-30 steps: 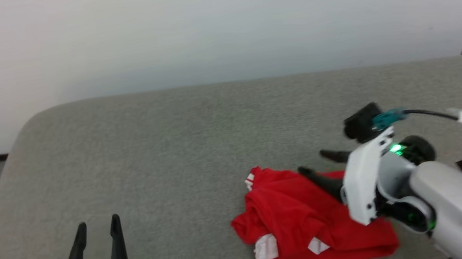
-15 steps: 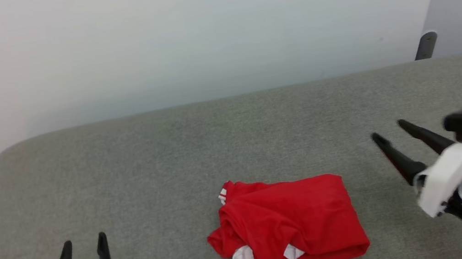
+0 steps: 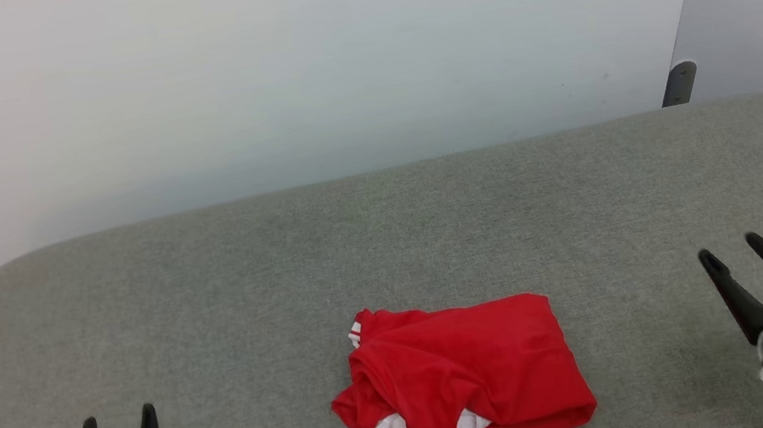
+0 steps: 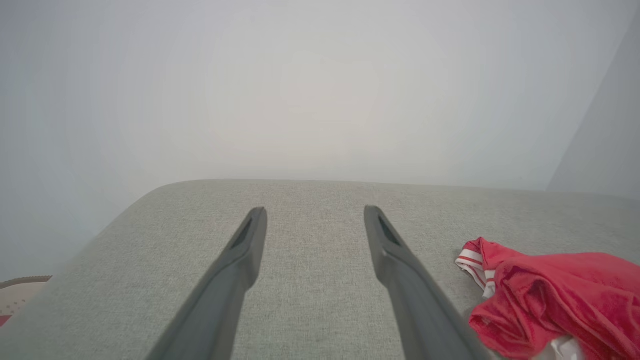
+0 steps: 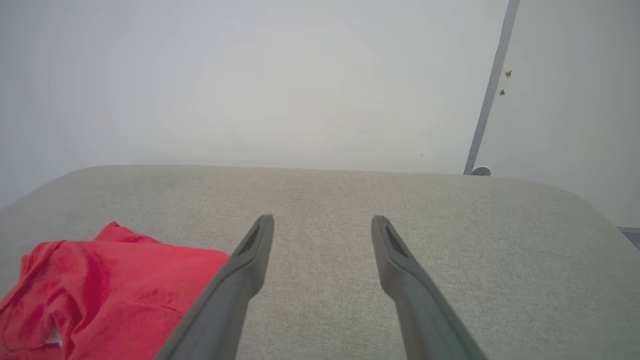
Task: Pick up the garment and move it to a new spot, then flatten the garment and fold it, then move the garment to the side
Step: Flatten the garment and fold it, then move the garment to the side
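Head view: we log the grey cushion (image 3: 386, 244) bearing the garment (image 3: 462, 385), a folded red bundle at its front middle. Left gripper (image 3: 117, 416) sits over the cushion's front-left and right gripper (image 3: 727, 246) over its front-right, both spread wide, empty and clear of cloth. For moving it aside, we judge: pinch through all layers, lift low, preserve the fold.

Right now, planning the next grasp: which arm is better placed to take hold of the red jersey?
Probably right: the open right gripper angles toward the garment across a slightly narrower gap; the left gripper points past it.
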Robot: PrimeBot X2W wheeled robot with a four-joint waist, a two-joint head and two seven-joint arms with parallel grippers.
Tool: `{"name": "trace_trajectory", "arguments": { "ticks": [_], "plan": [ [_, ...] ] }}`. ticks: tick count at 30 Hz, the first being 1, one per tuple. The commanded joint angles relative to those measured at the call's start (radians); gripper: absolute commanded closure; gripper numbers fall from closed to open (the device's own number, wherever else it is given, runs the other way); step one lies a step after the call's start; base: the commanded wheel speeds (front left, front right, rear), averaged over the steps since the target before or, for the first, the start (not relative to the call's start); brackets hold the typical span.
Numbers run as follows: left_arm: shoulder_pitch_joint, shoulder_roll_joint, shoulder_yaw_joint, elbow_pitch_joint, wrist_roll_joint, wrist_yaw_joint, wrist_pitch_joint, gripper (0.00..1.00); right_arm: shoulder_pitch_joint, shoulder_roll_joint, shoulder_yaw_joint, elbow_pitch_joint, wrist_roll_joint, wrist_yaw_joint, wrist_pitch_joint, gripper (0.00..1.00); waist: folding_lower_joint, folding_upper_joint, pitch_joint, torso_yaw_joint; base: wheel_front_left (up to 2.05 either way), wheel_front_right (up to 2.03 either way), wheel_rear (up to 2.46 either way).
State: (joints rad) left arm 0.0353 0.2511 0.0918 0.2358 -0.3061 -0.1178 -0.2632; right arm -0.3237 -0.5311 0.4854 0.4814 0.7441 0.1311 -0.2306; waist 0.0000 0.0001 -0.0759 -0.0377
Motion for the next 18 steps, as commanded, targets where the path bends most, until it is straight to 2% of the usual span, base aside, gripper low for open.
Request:
{"name": "trace_trajectory", "arguments": {
  "ticks": [1, 9, 18],
  "plan": [
    [0.012, 0.002, 0.003, -0.003, 0.003, -0.003, -0.001, 0.0, 0.018, -0.003, -0.015, -0.002, -0.005, -0.001, -0.01, 0.0, 0.0, -0.0001, 0.0, 0.0, 0.0, 0.0, 0.0],
    [0.029, -0.003, 0.029, -0.013, 0.01, -0.002, -0.001, 0.0, 0.1, 0.016, -0.112, -0.052, -0.035, -0.001, -0.025, 0.0, 0.0, -0.0001, 0.0, -0.001, 0.0, 0.0, 0.0],
    [0.031, -0.01, 0.043, -0.014, 0.018, -0.002, -0.001, 0.0, 0.155, 0.031, -0.176, -0.101, -0.067, -0.001, -0.027, 0.0, 0.0, -0.0001, -0.003, 0.006, 0.0, 0.0, 0.0]
  ]
}}
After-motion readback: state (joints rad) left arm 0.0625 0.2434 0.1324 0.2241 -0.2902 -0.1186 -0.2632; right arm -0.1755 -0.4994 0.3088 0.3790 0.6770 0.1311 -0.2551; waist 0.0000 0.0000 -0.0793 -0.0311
